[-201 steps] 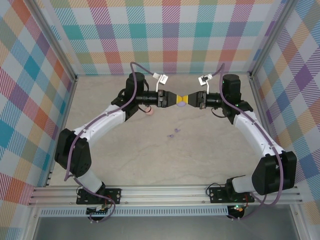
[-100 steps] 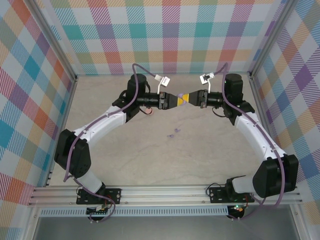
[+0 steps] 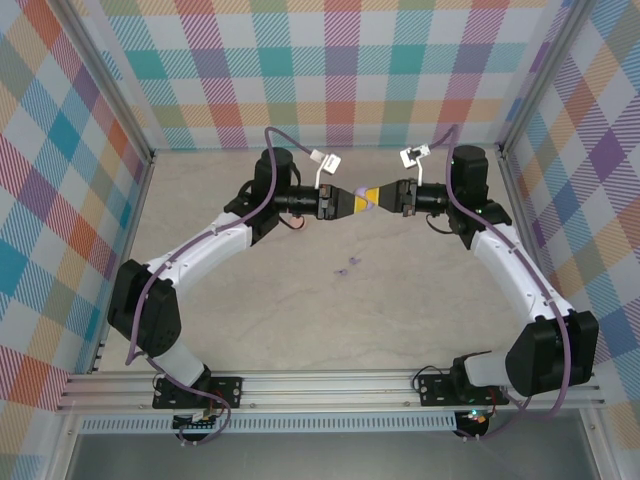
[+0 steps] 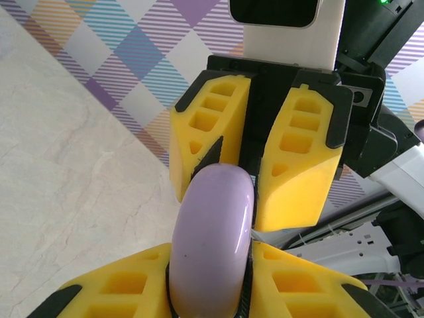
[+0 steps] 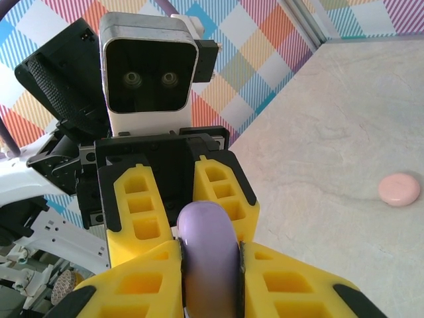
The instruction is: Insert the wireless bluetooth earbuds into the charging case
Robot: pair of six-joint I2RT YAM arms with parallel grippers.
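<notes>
Desk: beige marbled stone-look desk (image 3: 300, 330), plaid walls on three sides.
Left gripper (image 3: 357, 199) (image 4: 212, 281): yellow ribbed fingers pinched narrow on the lilac case, above the desk's far half, midway between the side edges.
Right gripper (image 3: 373, 194) (image 5: 209, 281): facing it tip to tip, clamped on the same case.
Lilac case: smooth rounded lilac plastic puck (image 3: 364, 195) (image 4: 212, 245) (image 5: 207, 252), edge-on, held off the desk.
Pink disc: pale pink round disc (image 5: 399, 190), flat on the desk.
Earbuds: tiny lilac bits (image 3: 347, 268) near the desk's middle, well apart from both grippers.
</notes>
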